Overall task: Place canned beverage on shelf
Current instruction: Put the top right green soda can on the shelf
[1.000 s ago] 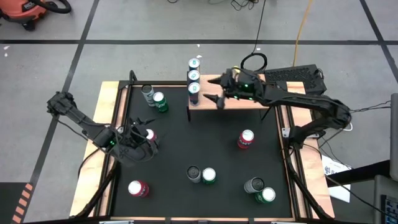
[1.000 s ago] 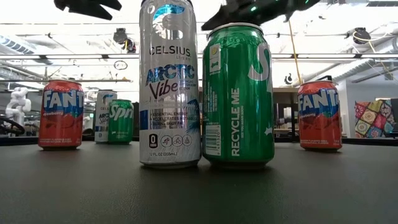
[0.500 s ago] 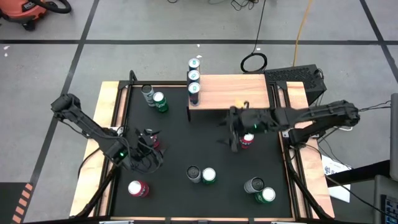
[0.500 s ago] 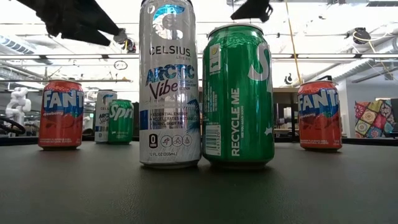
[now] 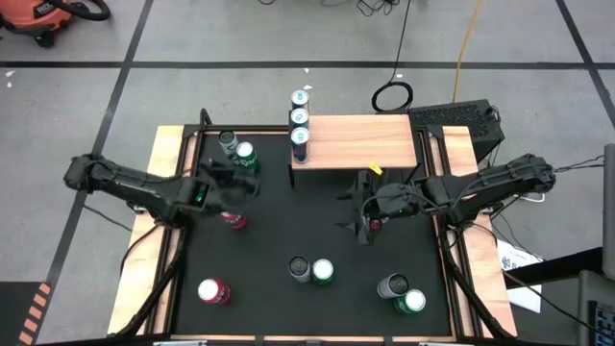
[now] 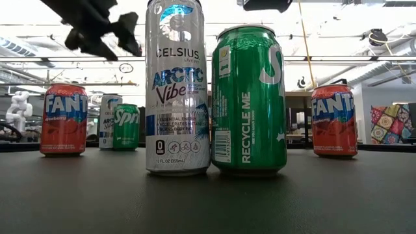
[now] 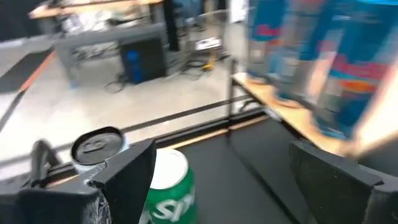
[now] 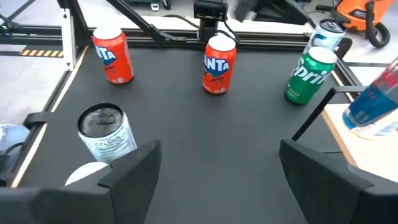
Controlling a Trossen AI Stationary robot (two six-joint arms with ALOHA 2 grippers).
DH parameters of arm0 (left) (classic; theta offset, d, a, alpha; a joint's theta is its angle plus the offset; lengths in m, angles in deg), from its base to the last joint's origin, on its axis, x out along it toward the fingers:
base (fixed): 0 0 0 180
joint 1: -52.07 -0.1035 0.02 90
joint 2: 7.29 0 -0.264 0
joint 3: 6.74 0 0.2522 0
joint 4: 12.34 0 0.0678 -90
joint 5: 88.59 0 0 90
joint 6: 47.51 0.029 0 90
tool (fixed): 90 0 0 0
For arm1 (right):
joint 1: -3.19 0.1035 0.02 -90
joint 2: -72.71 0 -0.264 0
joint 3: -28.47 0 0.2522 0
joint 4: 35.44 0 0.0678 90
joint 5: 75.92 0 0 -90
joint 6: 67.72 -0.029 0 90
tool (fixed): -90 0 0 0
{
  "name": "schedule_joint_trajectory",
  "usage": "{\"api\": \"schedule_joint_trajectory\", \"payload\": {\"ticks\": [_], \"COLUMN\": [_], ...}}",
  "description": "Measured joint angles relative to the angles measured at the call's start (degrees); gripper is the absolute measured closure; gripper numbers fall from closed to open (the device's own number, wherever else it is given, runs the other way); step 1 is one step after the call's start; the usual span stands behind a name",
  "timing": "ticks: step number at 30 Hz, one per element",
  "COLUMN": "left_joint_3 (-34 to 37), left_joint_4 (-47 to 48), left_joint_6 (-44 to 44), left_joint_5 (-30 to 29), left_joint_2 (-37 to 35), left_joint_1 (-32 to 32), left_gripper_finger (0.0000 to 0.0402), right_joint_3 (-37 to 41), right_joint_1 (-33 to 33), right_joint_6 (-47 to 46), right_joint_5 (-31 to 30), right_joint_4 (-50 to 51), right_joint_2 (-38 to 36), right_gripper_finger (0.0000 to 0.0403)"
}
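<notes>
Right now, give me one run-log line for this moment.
left pincer: open, near green Sprite can | right pincer: open, above red Fanta can | light-wood shelf board: three tall cans at its left end

The light-wood shelf (image 5: 360, 142) stands at the desk's far edge with three blue cans (image 5: 299, 118) upright in a row along its left end, the rest bare.

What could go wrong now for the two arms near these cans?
The left pincer, open, is close to the Sprite can and the silver can touching it; grasping one might knock the other over. The right pincer, open, hovers by a Fanta can, so a poorly centred descent might topple it. The shelf holds three cans at one end; a careless placement might bump them.
</notes>
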Motion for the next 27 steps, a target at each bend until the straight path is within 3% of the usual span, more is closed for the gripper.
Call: {"api": "schedule_joint_trajectory", "payload": {"ticks": [6,10,14,19,27], "left_joint_3": [0.02,0.07,0.07,0.07,-0.09], "left_joint_4": [-0.79,-4.09,-7.59,-5.58,-5.27], "left_joint_6": [-14.31,-19.11,-19.90,-23.96,-28.06], "left_joint_5": [2.33,2.61,5.16,12.03,14.72], "left_joint_2": [5.28,10.13,13.67,14.74,14.52], "left_joint_1": [-8.16,-11.28,-14.44,-18.27,-21.14], "left_gripper_finger": [0.0045,0.0045,0.0045,0.0045,0.0046], "right_joint_3": [0.00,0.00,0.00,0.00,0.00], "right_joint_1": [-0.02,-0.07,-0.07,-0.07,-0.07], "right_joint_6": [1.62,3.12,4.18,4.41,5.76], "right_joint_5": [0.04,0.14,0.15,0.22,0.22], "right_joint_4": [0.83,0.82,0.93,2.19,2.46], "right_joint_2": [0.00,-0.05,-0.77,-1.80,-2.73], "right_gripper_finger": [0.0086,0.0086,0.0086,0.0086,0.0086]}}
